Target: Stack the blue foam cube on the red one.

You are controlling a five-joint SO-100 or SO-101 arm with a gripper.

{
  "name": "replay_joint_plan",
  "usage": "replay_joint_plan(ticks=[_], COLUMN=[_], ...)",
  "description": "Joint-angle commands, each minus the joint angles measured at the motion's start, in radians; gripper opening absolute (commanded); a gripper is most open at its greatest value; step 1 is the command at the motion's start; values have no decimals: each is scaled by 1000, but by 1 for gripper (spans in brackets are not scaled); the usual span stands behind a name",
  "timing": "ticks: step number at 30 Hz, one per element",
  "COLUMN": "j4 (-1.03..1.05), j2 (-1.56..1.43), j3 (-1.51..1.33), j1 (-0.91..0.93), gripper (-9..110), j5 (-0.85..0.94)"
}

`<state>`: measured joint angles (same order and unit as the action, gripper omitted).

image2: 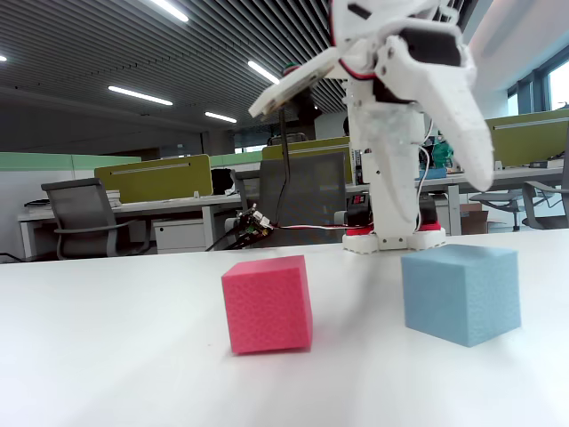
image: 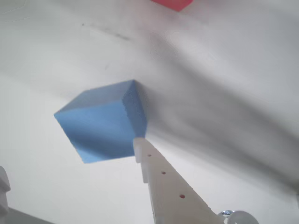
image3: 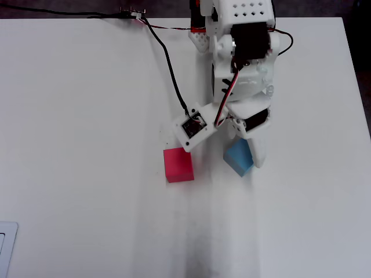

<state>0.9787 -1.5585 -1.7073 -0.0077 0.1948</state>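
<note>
Progress: your blue foam cube (image2: 460,294) sits unlifted on the worktop (image2: 116,356), right of the red one (image2: 267,303).
Tool (image2: 369,129): spread wide, empty, above it.
Left: grasp, lift, stack.

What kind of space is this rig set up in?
Most likely an open-plan office. In the fixed view, behind the white table, there are desks with green partition panels, grey office chairs and long ceiling strip lights. The arm works on the table with two foam cubes.
</note>
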Motion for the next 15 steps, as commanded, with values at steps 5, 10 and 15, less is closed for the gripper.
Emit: replay_joint_plan(ticks=[5,10,15], j4=[115,152,141], j2=[61,60,83], j3=[158,153,137], j1=[-20,3,18], gripper=[35,35,36], j5=[18,51,78])
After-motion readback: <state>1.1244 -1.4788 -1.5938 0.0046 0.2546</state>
